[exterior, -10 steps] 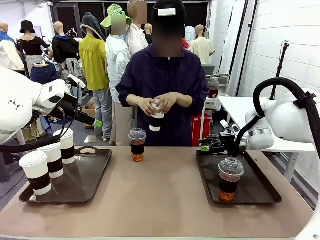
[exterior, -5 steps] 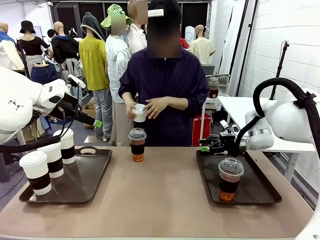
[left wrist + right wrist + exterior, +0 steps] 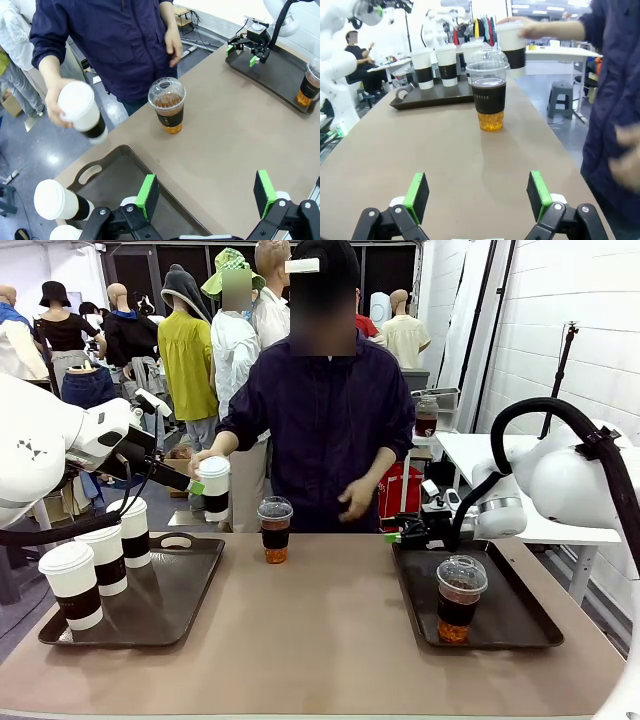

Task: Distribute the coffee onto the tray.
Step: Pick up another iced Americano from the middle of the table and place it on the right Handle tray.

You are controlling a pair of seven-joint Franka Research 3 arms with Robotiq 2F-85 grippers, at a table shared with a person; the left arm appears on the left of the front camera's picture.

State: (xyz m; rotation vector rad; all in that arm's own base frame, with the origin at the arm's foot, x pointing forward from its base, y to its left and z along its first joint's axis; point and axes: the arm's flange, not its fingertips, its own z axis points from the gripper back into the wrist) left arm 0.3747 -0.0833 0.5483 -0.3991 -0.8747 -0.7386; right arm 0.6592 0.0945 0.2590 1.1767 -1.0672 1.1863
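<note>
First, front view: the left gripper [image 3: 192, 485] hangs above the far edge of the left tray [image 3: 185, 590]. From this side I cannot tell how far its fingers are spread. Three white paper cups [image 3: 103, 558] stand in a row on that tray. A person's hand [image 3: 198, 462] holds a fourth paper cup [image 3: 214, 492] in the air, just beside the left gripper. One dome-lidded cup [image 3: 274, 530] of brown drink stands on the bare worktop [image 3: 330, 640] between the trays. The right gripper [image 3: 402, 535] sits over the far corner of the right tray [image 3: 515, 618], and a second dome-lidded cup [image 3: 460, 598] stands at that tray's near end.

Left wrist view: fingers [image 3: 147, 196] spread wide with nothing between them, above the tray edge and worktop.

Right wrist view: fingers [image 3: 418, 196] also wide apart and empty, low over the worktop and pointing at the dome-lidded cup.
</note>
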